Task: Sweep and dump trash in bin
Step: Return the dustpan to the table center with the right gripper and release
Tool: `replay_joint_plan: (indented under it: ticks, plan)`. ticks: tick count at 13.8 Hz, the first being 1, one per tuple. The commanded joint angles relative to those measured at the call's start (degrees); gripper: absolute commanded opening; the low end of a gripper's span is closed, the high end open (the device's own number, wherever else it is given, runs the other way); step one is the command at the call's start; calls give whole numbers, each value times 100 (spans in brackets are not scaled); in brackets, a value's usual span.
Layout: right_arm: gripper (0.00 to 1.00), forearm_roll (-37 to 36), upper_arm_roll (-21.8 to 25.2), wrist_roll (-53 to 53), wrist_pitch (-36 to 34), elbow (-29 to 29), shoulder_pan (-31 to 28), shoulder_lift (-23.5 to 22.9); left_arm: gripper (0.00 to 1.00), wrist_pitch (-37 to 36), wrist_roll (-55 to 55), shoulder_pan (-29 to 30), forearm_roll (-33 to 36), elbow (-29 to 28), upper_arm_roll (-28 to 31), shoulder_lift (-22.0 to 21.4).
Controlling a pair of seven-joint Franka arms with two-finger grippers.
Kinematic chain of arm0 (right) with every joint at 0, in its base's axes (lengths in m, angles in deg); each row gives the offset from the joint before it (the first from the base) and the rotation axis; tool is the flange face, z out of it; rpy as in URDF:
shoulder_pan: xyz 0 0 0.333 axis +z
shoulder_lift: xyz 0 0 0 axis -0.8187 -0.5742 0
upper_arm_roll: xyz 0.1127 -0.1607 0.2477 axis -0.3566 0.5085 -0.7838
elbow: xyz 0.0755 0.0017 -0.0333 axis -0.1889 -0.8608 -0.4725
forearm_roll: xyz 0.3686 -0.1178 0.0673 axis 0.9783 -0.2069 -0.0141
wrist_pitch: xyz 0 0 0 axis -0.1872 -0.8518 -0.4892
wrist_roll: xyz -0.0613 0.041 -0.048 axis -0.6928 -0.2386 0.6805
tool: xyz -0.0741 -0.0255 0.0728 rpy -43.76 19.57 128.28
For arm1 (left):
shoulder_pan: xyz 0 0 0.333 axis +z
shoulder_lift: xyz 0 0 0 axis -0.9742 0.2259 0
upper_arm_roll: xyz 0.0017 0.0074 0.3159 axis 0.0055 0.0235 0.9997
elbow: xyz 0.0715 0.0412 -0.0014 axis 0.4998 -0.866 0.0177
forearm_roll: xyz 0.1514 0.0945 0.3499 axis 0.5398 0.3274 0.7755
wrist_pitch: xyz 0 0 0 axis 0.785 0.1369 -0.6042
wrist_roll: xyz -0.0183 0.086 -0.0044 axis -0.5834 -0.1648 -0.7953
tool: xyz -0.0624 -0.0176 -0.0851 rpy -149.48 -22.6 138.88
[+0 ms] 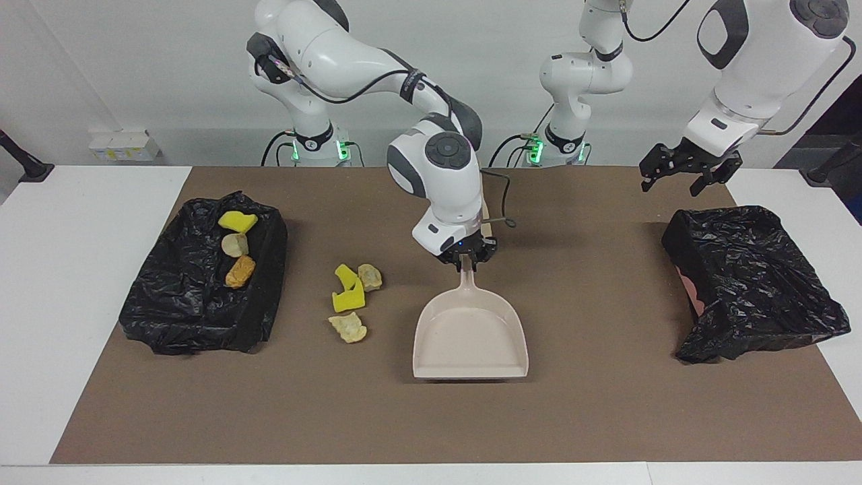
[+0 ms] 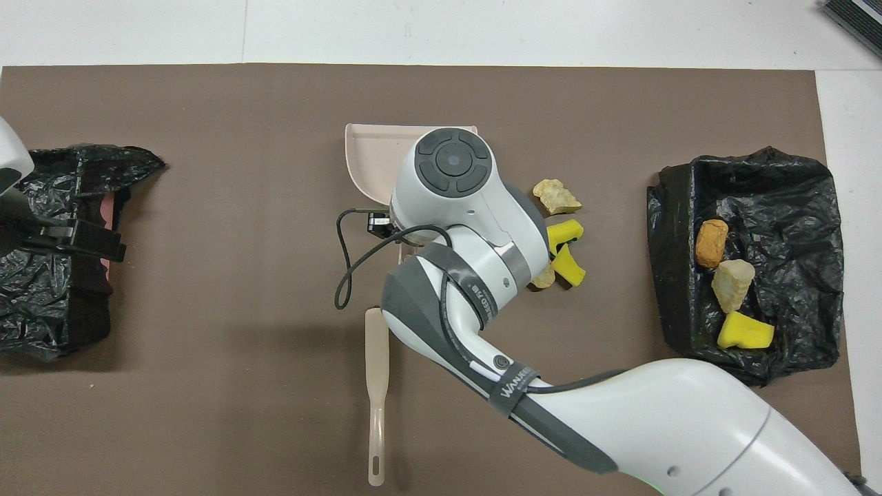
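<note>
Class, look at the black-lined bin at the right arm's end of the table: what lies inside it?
Inside the bin lie three chunks: a yellow one, a cream one and an orange-brown one. Anything beneath the liner's folds cannot be seen.

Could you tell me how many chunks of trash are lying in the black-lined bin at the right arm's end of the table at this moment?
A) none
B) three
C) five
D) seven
B: the facing view shows three chunks in the bin at the right arm's end: a yellow chunk, a cream chunk and an orange-brown chunk, while the other chunks lie on the mat.
</note>
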Motion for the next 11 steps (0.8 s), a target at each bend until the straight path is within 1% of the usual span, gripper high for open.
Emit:
replay_joint_plan:
  ticks: [1,2,4,5,6,7,8,9,10,11]
  plan:
    - [0,-151,-140,182,111,328,2,-285,100,-19,10,-55,97,-163,6,-157]
    - [3,-151,-131,182,207,293,19,-303,100,8,-8,-73,97,-155,6,-148]
    - [15,-308,-131,191,400,214,63,-460,100,-10,-8,-81,97,-172,-3,-157]
    - [15,-370,-140,191,445,161,81,-487,100,16,-17,-81,97,-172,-3,-157]
    - [20,-371,-140,191,428,161,81,-488,100,8,-8,-81,97,-172,-3,-157]
    - [29,-371,-140,191,419,161,81,-488,100,34,-8,-90,97,-181,-3,-157]
    - [52,-371,-140,165,393,161,90,-479,100,34,-17,-90,97,-181,-3,-157]
    - [87,-345,-166,60,375,135,20,-427,100,25,-17,-90,97,-181,-3,-157]
    - [100,-353,-314,-80,270,30,-42,-200,100,34,-17,-90,97,-181,-3,-157]
    - [100,-318,-351,-151,130,-162,-94,90,100,34,-17,-90,97,-181,-3,-157]
